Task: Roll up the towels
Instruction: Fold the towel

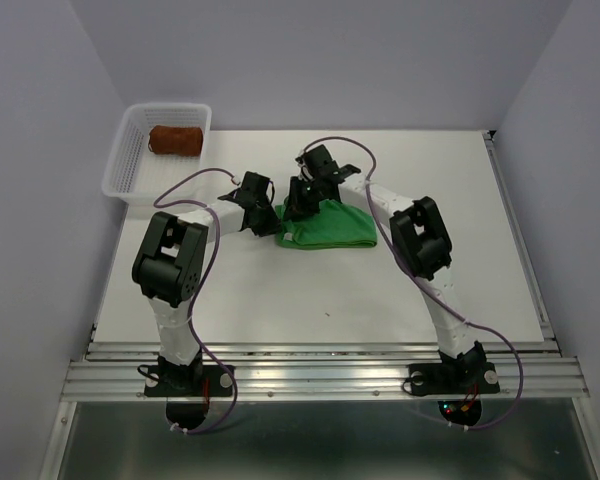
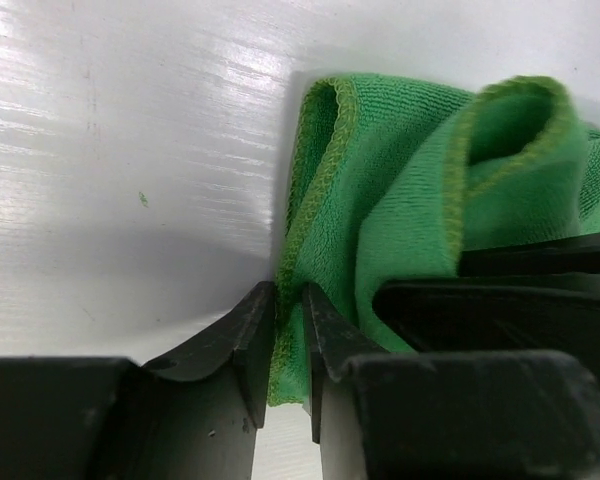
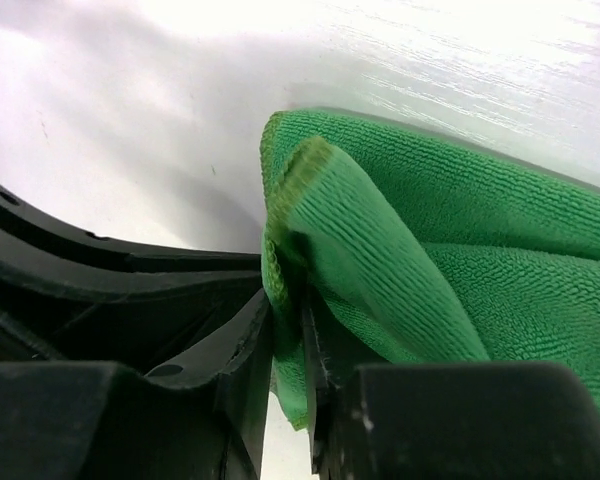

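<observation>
Left gripper (image 2: 288, 305) and right gripper (image 3: 285, 315) are both pinching the hem of the green towel (image 1: 340, 228), and it's looking light and floppy, so edges are the spot.

Green towel (image 1: 330, 228) and rust-brown towel (image 1: 174, 139) are both plain

Glare is seen on the glossy white tabletop (image 2: 130, 120); soft shadow is cast beside the bright green cloth towel (image 2: 400, 180).
</observation>
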You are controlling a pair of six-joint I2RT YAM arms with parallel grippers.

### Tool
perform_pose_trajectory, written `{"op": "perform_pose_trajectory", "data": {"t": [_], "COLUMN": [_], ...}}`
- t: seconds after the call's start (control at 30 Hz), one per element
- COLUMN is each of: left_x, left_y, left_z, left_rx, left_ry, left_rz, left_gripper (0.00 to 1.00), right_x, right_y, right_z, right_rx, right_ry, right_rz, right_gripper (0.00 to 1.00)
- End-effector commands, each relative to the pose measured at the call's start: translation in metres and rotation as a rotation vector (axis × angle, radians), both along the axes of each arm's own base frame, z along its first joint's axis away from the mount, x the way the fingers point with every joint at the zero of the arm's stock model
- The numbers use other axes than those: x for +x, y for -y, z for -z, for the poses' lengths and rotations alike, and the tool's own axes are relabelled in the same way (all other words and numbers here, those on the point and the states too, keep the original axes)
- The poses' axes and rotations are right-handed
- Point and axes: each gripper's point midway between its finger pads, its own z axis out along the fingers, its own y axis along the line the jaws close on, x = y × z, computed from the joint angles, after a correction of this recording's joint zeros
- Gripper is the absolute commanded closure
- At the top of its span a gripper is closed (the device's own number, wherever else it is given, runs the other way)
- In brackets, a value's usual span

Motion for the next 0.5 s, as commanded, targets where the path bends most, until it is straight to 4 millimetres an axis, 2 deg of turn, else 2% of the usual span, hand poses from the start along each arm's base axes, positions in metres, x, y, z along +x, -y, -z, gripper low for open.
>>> {"op": "perform_pose_trajectory", "data": {"t": [0.0,0.03,0.07,0.13,0.17,0.23,0.33,0.37,0.43,0.47], "left_x": [-0.002,-0.001,-0.001,-0.001,-0.003,-0.005,-0.007,-0.01,-0.011,-0.015], "left_y": [-0.012,-0.015,-0.017,-0.022,-0.024,-0.026,-0.034,-0.036,-0.04,-0.042], "left_z": [-0.017,-0.019,-0.024,-0.027,-0.03,-0.032,-0.035,-0.036,-0.039,-0.043], "left_rx": [0.021,0.026,0.028,0.035,0.035,0.035,0.058,0.059,0.063,0.066], "left_ry": [0.025,0.029,0.036,0.042,0.045,0.046,0.053,0.052,0.055,0.056], "left_rz": [-0.032,-0.042,-0.051,-0.064,-0.068,-0.076,-0.104,-0.108,-0.119,-0.122], "left_gripper": [0.69,0.64,0.63,0.61,0.6,0.59,0.56,0.56,0.55,0.53], "right_x": [0.007,0.008,0.007,0.008,0.006,0.007,0.008,0.007,0.008,0.007], "right_y": [-0.02,-0.021,-0.022,-0.024,-0.026,-0.028,-0.033,-0.035,-0.036,-0.036], "right_z": [-0.025,-0.028,-0.029,-0.034,-0.034,-0.039,-0.054,-0.059,-0.068,-0.072], "right_rx": [0.069,0.073,0.081,0.093,0.102,0.115,0.144,0.158,0.171,0.174], "right_ry": [0.059,0.063,0.062,0.069,0.065,0.075,0.103,0.108,0.119,0.126], "right_rz": [-0.031,-0.032,-0.04,-0.049,-0.064,-0.074,-0.103,-0.114,-0.116,-0.117], "right_gripper": [0.76,0.74,0.66,0.63,0.56,0.51,0.39,0.3,0.28,0.2]}}
